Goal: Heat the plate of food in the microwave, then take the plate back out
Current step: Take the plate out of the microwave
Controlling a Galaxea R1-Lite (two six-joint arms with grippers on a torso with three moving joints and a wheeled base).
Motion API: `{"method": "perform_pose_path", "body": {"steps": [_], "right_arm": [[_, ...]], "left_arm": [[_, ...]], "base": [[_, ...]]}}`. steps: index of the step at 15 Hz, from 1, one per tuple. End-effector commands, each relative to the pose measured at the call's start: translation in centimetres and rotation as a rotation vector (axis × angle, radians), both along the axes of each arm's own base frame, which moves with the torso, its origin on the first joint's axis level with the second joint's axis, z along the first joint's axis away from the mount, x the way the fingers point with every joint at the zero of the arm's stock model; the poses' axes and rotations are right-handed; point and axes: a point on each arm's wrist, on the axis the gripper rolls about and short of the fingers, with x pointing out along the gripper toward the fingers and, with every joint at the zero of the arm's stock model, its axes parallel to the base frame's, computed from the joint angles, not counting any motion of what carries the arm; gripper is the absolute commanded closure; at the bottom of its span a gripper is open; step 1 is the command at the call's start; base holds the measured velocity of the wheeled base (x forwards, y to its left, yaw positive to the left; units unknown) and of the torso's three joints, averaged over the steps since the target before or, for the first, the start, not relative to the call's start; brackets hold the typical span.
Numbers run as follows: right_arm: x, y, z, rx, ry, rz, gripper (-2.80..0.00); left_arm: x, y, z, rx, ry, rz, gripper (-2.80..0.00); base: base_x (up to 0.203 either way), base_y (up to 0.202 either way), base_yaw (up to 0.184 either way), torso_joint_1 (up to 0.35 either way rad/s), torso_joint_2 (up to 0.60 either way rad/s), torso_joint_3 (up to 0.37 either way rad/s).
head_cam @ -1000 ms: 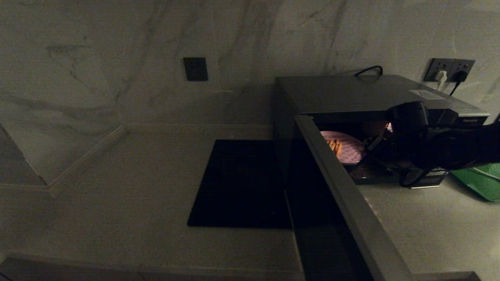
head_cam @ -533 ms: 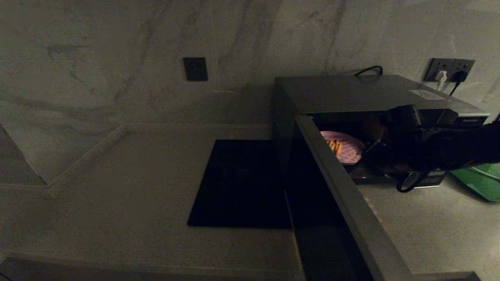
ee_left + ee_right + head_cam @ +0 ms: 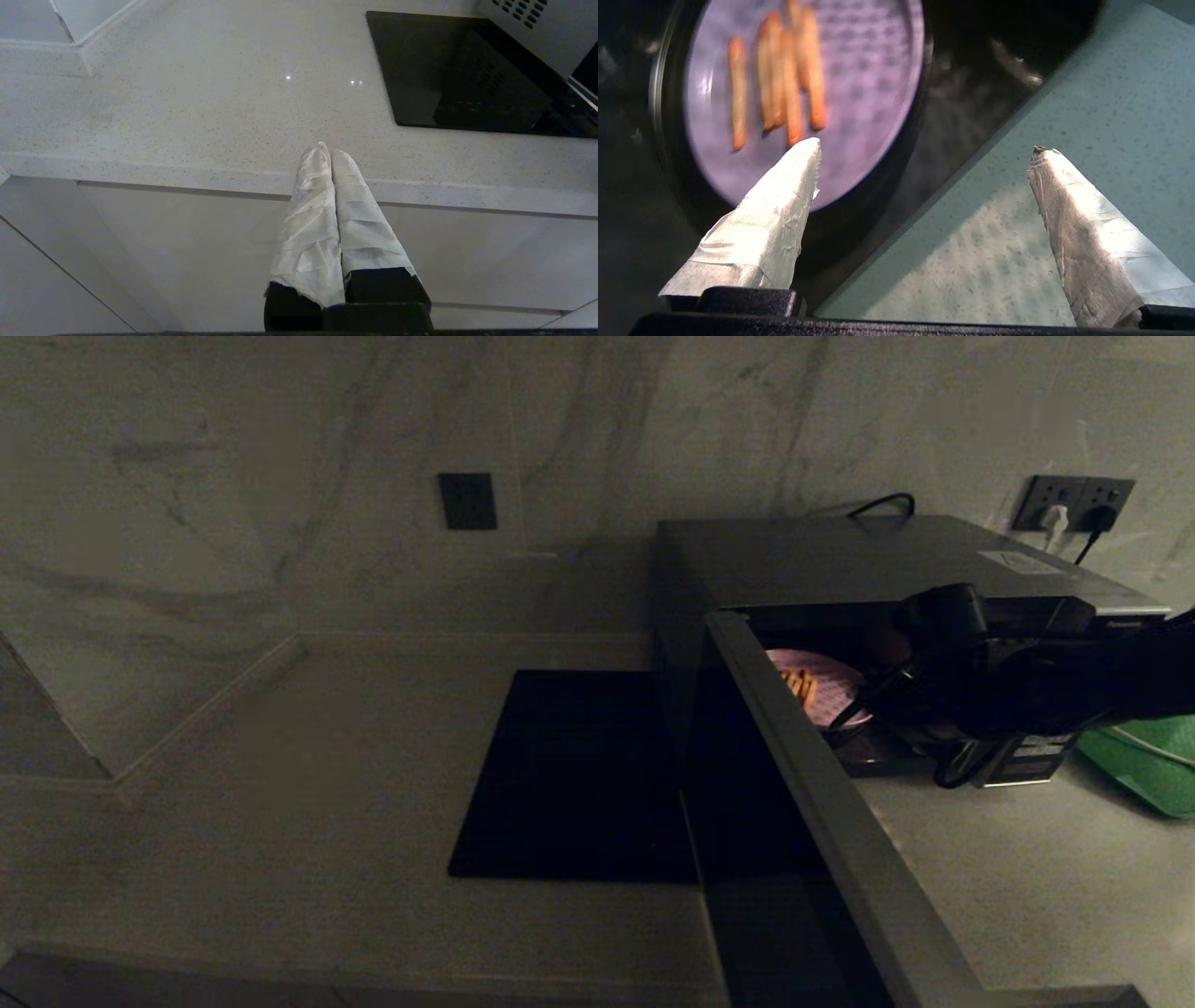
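Observation:
The dark grey microwave (image 3: 868,555) stands at the right of the counter with its door (image 3: 822,803) swung wide open toward me. Inside it lies the lavender plate of food (image 3: 826,689) with a few orange fries (image 3: 784,84); the plate (image 3: 859,107) sits on the dark turntable. My right gripper (image 3: 864,700) is at the oven's mouth, open and empty (image 3: 924,151), one fingertip (image 3: 798,172) over the plate's near rim, the other over the counter in front. My left gripper (image 3: 329,151) is parked at the counter's front edge, shut on nothing.
A flat black glass hob (image 3: 579,775) lies in the counter left of the microwave. A green tray (image 3: 1153,765) sits at the far right. Wall sockets (image 3: 1074,502) with plugs are behind the oven. The open door juts out over the counter's front edge.
My right arm has moved left, further into the microwave's opening toward the plate, its gripper staying open. The plate, the door and the left arm have not moved.

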Motion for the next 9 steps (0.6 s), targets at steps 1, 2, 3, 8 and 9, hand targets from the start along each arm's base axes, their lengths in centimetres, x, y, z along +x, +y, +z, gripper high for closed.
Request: {"method": "perform_pose_path", "body": {"steps": [1,2,3,8,9], "right_arm": [[0.2,0.2,-0.6,0.008,0.035,-0.026,-2.8],[0.3,0.3,-0.7,0.022,0.042,-0.039,-2.8],[0.3,0.3,-0.6,0.032,0.048,-0.05,-2.8],[0.4,0.5,0.5,0.071,0.08,-0.088,-2.8],[0.4,0.6,0.4,0.071,0.082,-0.085,-2.8]], "left_arm": [[0.0,0.0,0.0,-0.001,-0.002,0.0,0.0],[0.0,0.0,0.0,-0.001,-0.002,0.0,0.0],[0.0,0.0,0.0,-0.001,-0.002,0.0,0.0],[0.0,0.0,0.0,-0.001,-0.002,0.0,0.0],[0.0,0.0,0.0,-0.001,-0.002,0.0,0.0]], "base": [[0.0,0.0,0.0,0.0,0.0,0.0],[0.0,0.0,0.0,0.0,0.0,0.0],[0.0,0.0,0.0,0.0,0.0,0.0],[0.0,0.0,0.0,0.0,0.0,0.0],[0.0,0.0,0.0,0.0,0.0,0.0]]}}
